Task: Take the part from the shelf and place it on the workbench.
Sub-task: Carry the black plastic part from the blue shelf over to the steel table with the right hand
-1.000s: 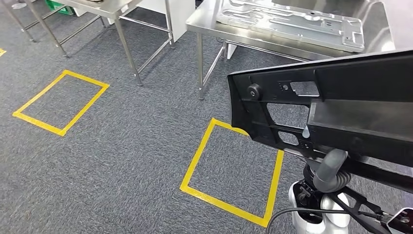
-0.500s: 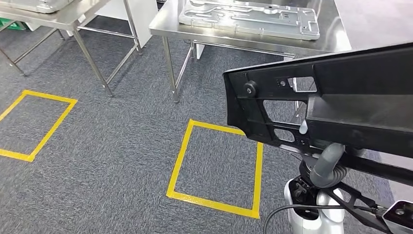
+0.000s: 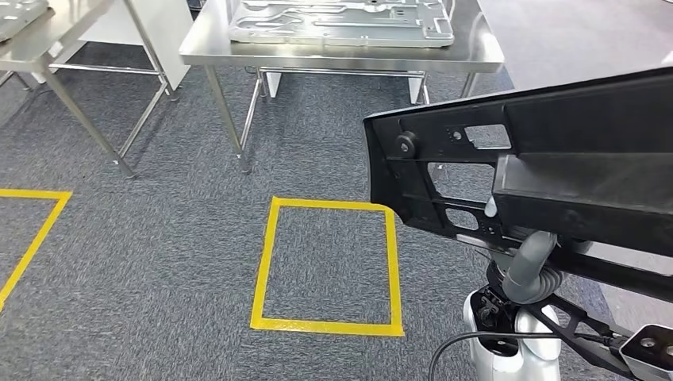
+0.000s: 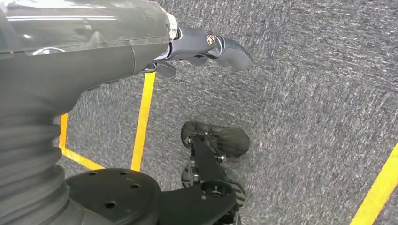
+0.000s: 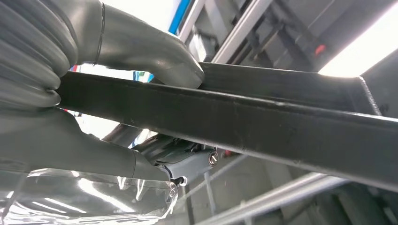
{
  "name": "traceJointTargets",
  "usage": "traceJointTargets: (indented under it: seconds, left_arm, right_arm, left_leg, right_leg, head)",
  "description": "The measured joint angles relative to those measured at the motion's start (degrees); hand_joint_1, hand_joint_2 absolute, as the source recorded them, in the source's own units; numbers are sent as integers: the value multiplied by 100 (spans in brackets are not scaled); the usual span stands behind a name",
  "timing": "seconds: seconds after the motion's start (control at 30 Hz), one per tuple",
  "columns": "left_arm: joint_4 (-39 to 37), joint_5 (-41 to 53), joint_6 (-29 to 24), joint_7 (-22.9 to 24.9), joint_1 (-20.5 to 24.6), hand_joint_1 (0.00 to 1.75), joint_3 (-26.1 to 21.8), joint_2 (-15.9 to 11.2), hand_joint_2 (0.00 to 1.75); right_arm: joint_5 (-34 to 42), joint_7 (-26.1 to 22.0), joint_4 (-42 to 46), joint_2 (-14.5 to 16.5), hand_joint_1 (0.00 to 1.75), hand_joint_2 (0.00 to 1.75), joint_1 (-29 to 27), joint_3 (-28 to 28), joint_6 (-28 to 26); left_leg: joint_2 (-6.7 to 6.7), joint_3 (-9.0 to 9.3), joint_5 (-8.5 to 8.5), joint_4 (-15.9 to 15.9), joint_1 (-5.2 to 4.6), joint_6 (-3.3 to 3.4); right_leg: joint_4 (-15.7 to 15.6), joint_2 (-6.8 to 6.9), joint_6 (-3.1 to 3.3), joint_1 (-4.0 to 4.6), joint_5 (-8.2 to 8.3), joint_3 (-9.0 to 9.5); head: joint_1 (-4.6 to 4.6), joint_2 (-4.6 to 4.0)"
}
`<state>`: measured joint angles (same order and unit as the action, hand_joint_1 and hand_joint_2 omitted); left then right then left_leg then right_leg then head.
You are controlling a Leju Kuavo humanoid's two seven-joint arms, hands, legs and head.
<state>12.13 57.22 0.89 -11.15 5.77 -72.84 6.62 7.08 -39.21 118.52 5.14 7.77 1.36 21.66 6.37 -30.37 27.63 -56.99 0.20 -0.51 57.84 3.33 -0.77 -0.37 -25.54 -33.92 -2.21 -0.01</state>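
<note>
A long black plastic part (image 3: 555, 159) with cut-out slots crosses the right side of the head view, lifted above the floor. My right hand (image 3: 532, 266) grips it from below, the grey thumb pressed on its lower edge. In the right wrist view the hand (image 5: 94, 93) wraps the part's black bar (image 5: 263, 117), thumb on one side and fingers on the other. The steel workbench (image 3: 468, 48) stands ahead at the top of the head view. My left hand (image 4: 187, 47) hangs over the carpet holding nothing, fingers loosely extended.
A silver stamped metal plate (image 3: 341, 20) lies on the workbench. A yellow tape rectangle (image 3: 270, 262) marks the grey carpet in front of its legs. A second steel table (image 3: 48, 40) stands at the far left, with more yellow tape (image 3: 32, 230) near it.
The camera has turned: workbench, tables and tape rectangles have shifted left in the picture. The black part stays in the same place in my right hand.
</note>
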Motion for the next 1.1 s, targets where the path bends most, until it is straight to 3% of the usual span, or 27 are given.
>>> traceJointTargets:
  seconds: [0.03, 0.1, 0.17, 0.2, 0.23, 0.27, 0.3, 0.37, 0.4, 0.47, 0.53, 0.6, 0.7, 0.73, 0.77, 0.8, 0.87, 0.9, 0.93, 1.03, 1.1]
  left_arm:
    - [0, -1, 14, -9, 10, 0, -1, -1, 175]
    - [0, -2, 45, -26, 21, 0, -2, -5, 175]
    - [-1, -4, 90, -31, 8, 0, -6, -11, 175]
    - [-2, -5, 120, -31, -3, 0, -8, -12, 175]
    - [-2, -6, 152, -30, -15, 0, -9, -14, 175]
    - [-2, -4, 179, -30, -23, 0, -9, -17, 175]
    - [-1, -2, 203, -31, -25, 0, -9, -23, 175]
    - [0, 9, 234, -32, -21, 0, -9, -38, 175]
    - [0, 16, 246, -34, -15, 0, -9, -45, 175]
    - [0, 32, 262, -39, -6, 0, -8, -53, 175]
    - [0, 43, 269, -43, -3, 0, -8, -55, 175]
    - [0, 48, 274, -48, -5, 0, -8, -57, 175]
    - [0, 51, 275, -56, -12, 0, -8, -66, 175]
    - [0, 51, 275, -58, -18, 0, -9, -68, 175]
    - [0, 52, 277, -59, -25, 0, -9, -69, 175]
    - [0, 54, 280, -60, -30, 0, -9, -70, 175]
    - [0, 56, 286, -64, -35, 0, -8, -68, 175]
    - [0, 58, 289, -67, -33, 0, -8, -67, 175]
    - [0, 61, 291, -69, -30, 0, -7, -67, 175]
    - [-1, 67, 290, -78, -22, 0, -7, -70, 175]
    - [0, 69, 286, -85, -14, 0, -6, -72, 175]
  right_arm:
    - [-6, 0, 1, -1, 164, 175, -1, 0, 1]
    - [-14, 0, 2, 0, 164, 175, 12, 7, -3]
    - [-22, 0, -5, 1, 164, 175, 21, 17, -15]
    - [-33, 1, -10, 2, 164, 175, 18, 21, -25]
    - [-50, 1, -14, 2, 164, 175, 14, 21, -34]
    - [-71, 1, -15, 2, 164, 175, 11, 21, -44]
    - [-91, 2, -14, 2, 164, 175, 8, 21, -53]
    - [-113, 1, -6, 2, 164, 175, 1, 21, -77]
    - [-115, 1, 2, 2, 164, 175, -4, 21, -89]
    - [-116, 0, 34, 1, 164, 175, -26, 20, -102]
    - [-121, 0, 76, 0, 164, 175, -58, 15, -100]
    - [-128, 0, 115, -1, 164, 175, -75, 7, -96]
    - [-137, 0, 146, -1, 164, 175, -101, -8, -90]
    - [-143, 0, 147, -1, 164, 175, -116, -12, -86]
    - [-150, 0, 147, -1, 164, 175, -128, -16, -79]
    - [-156, 0, 147, -1, 164, 175, -135, -18, -70]
    - [-166, 0, 150, -1, 164, 175, -139, -20, -48]
    - [-168, 1, 152, 0, 164, 175, -138, -21, -38]
    - [-170, 1, 156, 1, 164, 175, -141, -22, -29]
    - [-172, 1, 179, 4, 164, 175, -162, -32, -9]
    - [-172, 0, 195, 11, 164, 175, -163, -42, 1]
  left_leg:
    - [-8, 10, 27, -15, 11, -36]
    - [-231, -75, 213, -260, 40, -99]
    - [-515, -394, 576, -950, 60, -140]
    - [-568, -590, 726, -1341, 62, -153]
    - [-585, -733, 777, -1599, 62, -162]
    - [-589, -786, 712, -1652, 62, -164]
    - [-590, -727, 536, -1462, 62, -157]
    - [-618, -401, 113, -688, 62, -114]
    - [-640, -257, -6, -351, 55, -75]
    - [-672, -140, -29, -51, 36, 20]
    - [-662, -104, -25, -3, 35, 110]
    - [-647, -33, -23, 14, 49, 179]
    - [-612, 26, 23, 13, 42, 222]
    - [-601, 46, 49, 12, 38, 221]
    - [-593, 80, 81, 10, 37, 213]
    - [-588, 131, 122, 10, 37, 202]
    - [-579, 261, 227, 16, 37, 171]
    - [-574, 314, 277, 22, 35, 146]
    - [-564, 351, 320, 39, 32, 112]
    - [-531, 457, 328, 1, 18, -3]
    - [-551, 334, 235, -385, 25, -54]
  right_leg:
    - [-16, -64, 34, -9, 10, 1]
    - [-55, -189, 101, -45, 40, 13]
    - [-67, -292, 147, -59, 53, 13]
    - [-65, -345, 160, -54, 53, 10]
    - [-61, -397, 165, -49, 52, 10]
    - [-57, -451, 165, -46, 48, 16]
    - [-51, -496, 158, -45, 40, 27]
    - [-38, -555, 126, -41, 8, 60]
    - [-31, -577, 98, -33, -13, 68]
    - [-15, -600, 25, -19, -20, 70]
    - [28, -597, -55, -21, 2, 74]
    - [261, -519, -121, -30, -116, -10]
    - [1262, -403, -179, -44, -576, -572]
    - [1540, -394, -183, -47, -653, -760]
    - [1624, -388, -180, -47, -612, -854]
    - [1474, -381, -174, -47, -451, -825]
    - [717, -336, -135, -37, 22, -516]
    - [379, -299, -97, -15, 117, -381]
    - [168, -268, -48, 10, 138, -297]
    - [30, -276, 106, 35, 48, -181]
    - [-23, -299, 181, 8, -5, 9]
  head:
    - [0, 0]
    - [0, 0]
    - [-1, 1]
    - [-1, 1]
    - [-1, 1]
    - [-1, 1]
    - [-1, 1]
    - [-1, 1]
    - [0, 1]
    - [0, 0]
    - [1, 0]
    - [1, 0]
    - [1, 1]
    - [1, 1]
    - [1, 1]
    - [1, 1]
    - [1, 1]
    - [1, 1]
    - [1, 1]
    - [-1, 1]
    - [-2, 1]
